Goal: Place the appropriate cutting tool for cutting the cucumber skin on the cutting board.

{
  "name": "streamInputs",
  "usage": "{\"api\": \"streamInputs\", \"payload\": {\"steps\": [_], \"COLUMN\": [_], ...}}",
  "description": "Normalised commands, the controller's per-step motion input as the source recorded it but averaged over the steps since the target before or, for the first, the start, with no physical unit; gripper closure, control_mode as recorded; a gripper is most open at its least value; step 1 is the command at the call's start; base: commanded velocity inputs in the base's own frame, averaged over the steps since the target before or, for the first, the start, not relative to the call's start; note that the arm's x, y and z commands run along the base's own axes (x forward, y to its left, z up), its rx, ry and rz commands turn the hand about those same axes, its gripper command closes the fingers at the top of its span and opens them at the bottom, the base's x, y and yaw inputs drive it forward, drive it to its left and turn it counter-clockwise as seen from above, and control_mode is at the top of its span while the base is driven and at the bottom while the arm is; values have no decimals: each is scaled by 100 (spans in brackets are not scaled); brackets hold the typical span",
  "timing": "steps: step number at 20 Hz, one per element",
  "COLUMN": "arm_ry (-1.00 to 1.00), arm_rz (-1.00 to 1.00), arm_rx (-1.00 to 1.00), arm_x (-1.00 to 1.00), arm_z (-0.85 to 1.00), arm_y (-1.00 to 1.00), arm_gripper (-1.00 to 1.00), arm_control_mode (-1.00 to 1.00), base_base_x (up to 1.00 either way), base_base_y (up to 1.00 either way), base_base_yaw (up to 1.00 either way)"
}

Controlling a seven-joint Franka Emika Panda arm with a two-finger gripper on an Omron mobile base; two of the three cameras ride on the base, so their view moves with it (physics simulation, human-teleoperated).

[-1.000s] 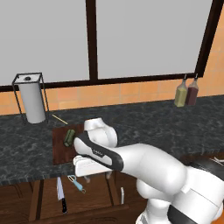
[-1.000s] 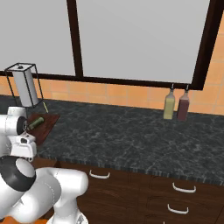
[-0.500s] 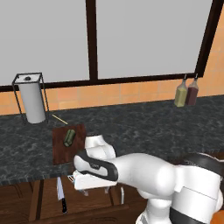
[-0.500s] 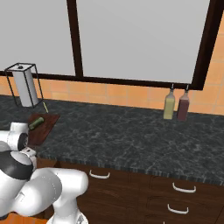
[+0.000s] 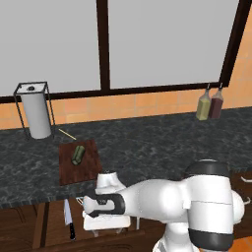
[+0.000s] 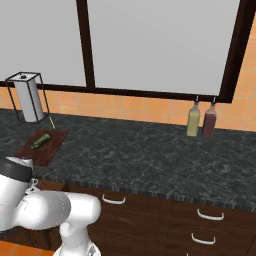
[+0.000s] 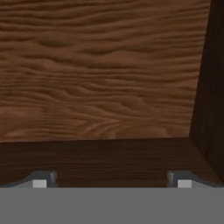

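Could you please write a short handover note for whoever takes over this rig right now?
Gripper: open, holding nothing, lowered into the open drawer below the counter edge, facing bare wood.
Cucumber lies on the cutting board on the counter.
Knife lies in the drawer; I cannot make out the peeler.
Done: nothing placed on the board yet.
Left: find and grasp the peeler, set it on the board.

A dark speckled stone counter (image 5: 162, 147) runs beneath a wide window (image 6: 150, 45) with dark frames and pale grey panes. Orange tile (image 6: 125, 107) lines the wall behind. Dark wood cabinets with curved white handles (image 6: 114, 200) sit below. A paper towel holder (image 5: 35, 110) and two bottles (image 6: 201, 120) stand along the back.
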Motion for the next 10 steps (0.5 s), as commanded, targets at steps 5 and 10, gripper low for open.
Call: {"api": "streamInputs", "payload": {"steps": [5, 10], "arm_ry": [10, 9], "arm_rz": [0, 0], "arm_rx": [-3, 0], "arm_x": [-35, -85], "arm_z": [-42, -10], "arm_y": [9, 0], "arm_gripper": [-100, -100], "arm_control_mode": [-100, -100], "base_base_x": [0, 0], "base_base_y": [0, 0], "base_base_yaw": [0, 0]}}
